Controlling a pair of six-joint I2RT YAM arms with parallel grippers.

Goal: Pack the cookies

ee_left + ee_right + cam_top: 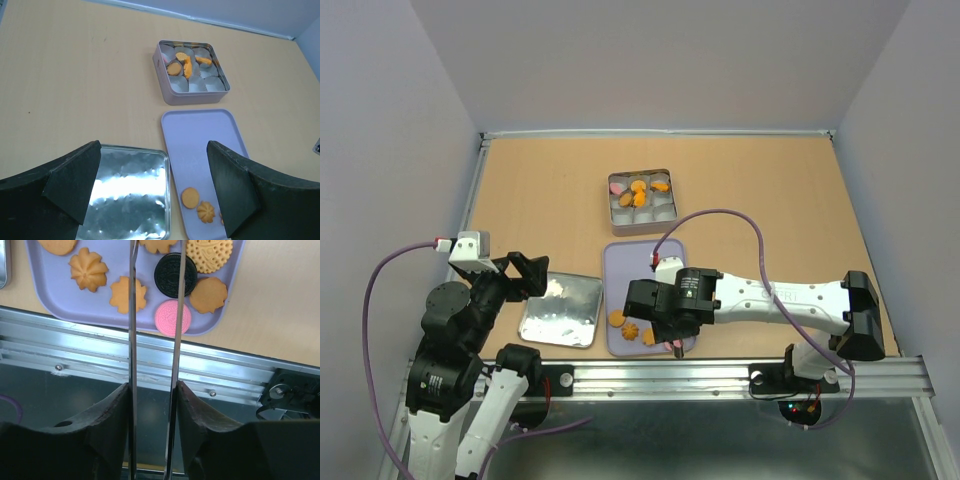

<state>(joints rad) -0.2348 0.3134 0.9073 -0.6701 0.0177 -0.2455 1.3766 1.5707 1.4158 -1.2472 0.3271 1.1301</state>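
Note:
Several cookies lie at the near end of a lilac tray (632,262): orange-brown rounds and flower shapes (88,269), a black round (175,274) and a pink round (172,317). More orange cookies and a pink one sit in paper cups in the open square tin (642,200), which also shows in the left wrist view (192,72). My right gripper (152,387) is closing on thin metal tongs (133,315), whose blades reach over the tray's cookies; their tips are out of view. My left gripper (153,165) is open and empty, above the tin lid (125,200).
The shiny tin lid (560,310) lies left of the tray. A metal rail (720,375) runs along the table's near edge, just below the tray. Bare table surrounds the tin at the back.

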